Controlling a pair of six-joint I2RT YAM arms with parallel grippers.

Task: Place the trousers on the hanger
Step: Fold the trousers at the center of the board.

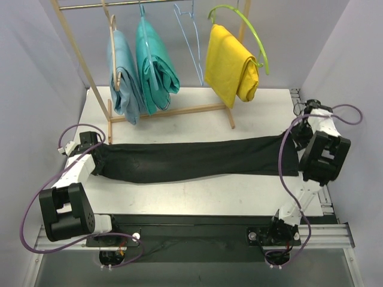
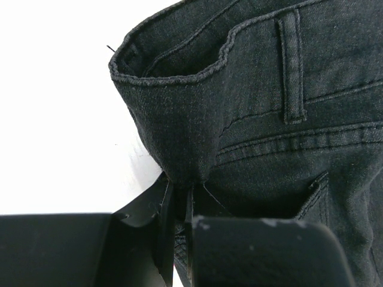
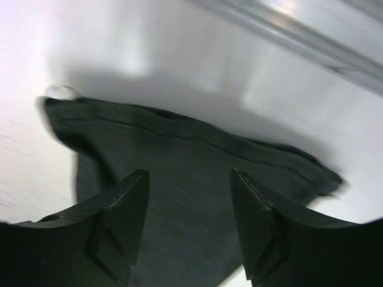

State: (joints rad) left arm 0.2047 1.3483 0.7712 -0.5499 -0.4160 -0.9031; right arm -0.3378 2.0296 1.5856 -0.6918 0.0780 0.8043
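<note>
Your left gripper [image 2: 179,200] is clamped on just a thin waistband fold of the trousers [image 1: 191,158], laid flat across the table [image 1: 179,194], and your right gripper [image 3: 191,209] hangs wide open and empty over the hems, so lifting toward the hanger [image 1: 192,48] on the rail [image 1: 119,5] may let the denim slip.

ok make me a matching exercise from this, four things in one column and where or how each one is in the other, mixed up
Things:
1 black trousers
2 light-blue wire hanger
3 left claw
4 right claw

States:
a open over the leg ends
b bare on the rail
c stretched flat across the table
d shut on the waistband

Pairs: 1-c, 2-b, 3-d, 4-a
</note>
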